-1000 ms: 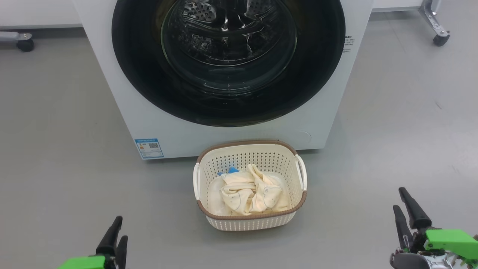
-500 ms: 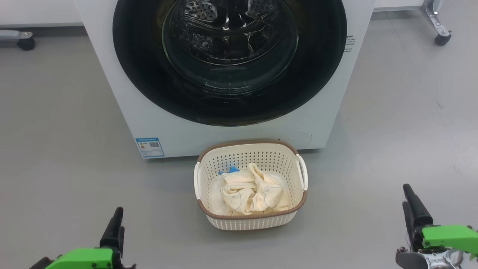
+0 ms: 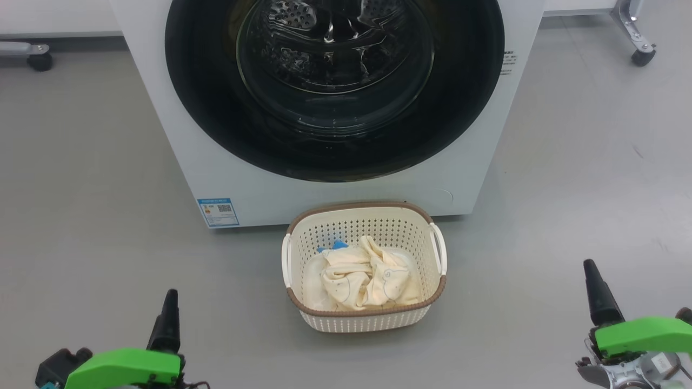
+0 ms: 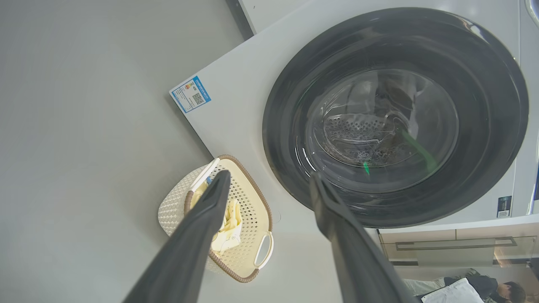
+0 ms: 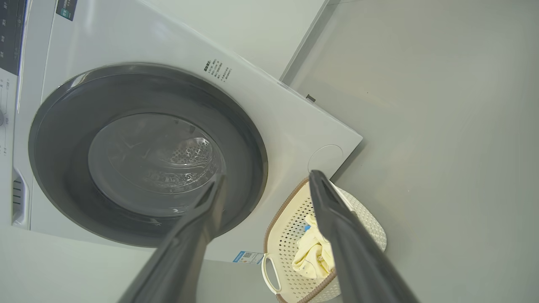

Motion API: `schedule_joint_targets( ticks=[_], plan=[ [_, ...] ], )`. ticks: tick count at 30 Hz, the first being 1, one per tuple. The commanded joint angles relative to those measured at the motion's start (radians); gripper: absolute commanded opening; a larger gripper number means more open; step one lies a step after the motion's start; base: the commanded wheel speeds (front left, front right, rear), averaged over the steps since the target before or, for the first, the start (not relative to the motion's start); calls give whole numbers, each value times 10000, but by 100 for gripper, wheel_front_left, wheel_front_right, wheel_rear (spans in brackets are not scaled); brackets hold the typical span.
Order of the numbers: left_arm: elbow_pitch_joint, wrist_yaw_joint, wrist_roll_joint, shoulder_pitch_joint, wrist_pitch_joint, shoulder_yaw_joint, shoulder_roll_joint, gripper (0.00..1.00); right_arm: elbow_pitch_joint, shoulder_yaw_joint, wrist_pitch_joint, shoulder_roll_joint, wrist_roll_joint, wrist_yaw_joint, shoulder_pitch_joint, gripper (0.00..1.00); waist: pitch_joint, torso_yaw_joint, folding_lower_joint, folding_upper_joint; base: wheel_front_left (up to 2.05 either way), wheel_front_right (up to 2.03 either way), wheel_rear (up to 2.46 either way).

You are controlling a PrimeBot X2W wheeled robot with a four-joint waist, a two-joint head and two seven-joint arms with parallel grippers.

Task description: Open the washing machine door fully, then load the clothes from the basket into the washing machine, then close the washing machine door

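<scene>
The washing machine (image 3: 259, 197) stands ahead, its white front facing me. The washing machine door (image 3: 216, 108) is shut against it; steel drum holes show through the glass bowl. The basket (image 3: 362, 322) sits on the floor just in front of the door. The clothes (image 3: 362, 281) lie bunched inside it, cream with a bit of blue. My left gripper (image 3: 167, 319) hovers low at the left and my right gripper (image 3: 597, 292) low at the right, both well short of the basket. In the wrist views the left gripper (image 4: 270, 174) and right gripper (image 5: 266, 176) stand open and hold nothing.
Grey floor spreads on both sides of the basket. A caster foot (image 3: 38, 59) stands at the far left and another wheeled leg (image 3: 643, 54) at the far right. A blue label (image 3: 218, 212) marks the machine's lower left corner. A person (image 4: 484, 290) shows at the left wrist view's bottom right.
Both wrists have rolled, so each gripper's two fingers now line up one behind the other in the head view. Both have risen slightly. Basket, clothes and door are unchanged.
</scene>
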Motion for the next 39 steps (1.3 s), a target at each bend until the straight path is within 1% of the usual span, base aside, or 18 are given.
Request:
schedule_joint_targets(
  ticks=[1,9,14,28,29,39],
  plan=[
    [-420,37,453,-533,-111,114,81,100,-432,35,-156,-261,-500,15,-600,100,-1,4,0,-1,0,0,0],
    [-544,224,2165,-576,-347,25,56,100,-570,68,-418,-270,-2517,17,-631,100,11,21,0,-1,0,0,0],
    [-614,302,3120,-616,-495,-86,55,100,-564,125,-576,-226,-3462,19,-692,100,26,43,0,-1,0,0,0],
    [-546,380,5174,-739,-908,-422,56,100,-553,606,-936,-186,-5282,23,-856,100,33,91,0,-1,0,0,0],
    [-546,380,5174,-739,-908,-422,56,100,-553,606,-936,-186,-5282,23,-856,100,33,91,0,-1,0,0,0],
    [-403,498,6563,-912,-1202,-690,72,100,-727,723,-1097,-178,-6605,26,-845,100,38,93,0,-1,0,0,0]
  ],
)
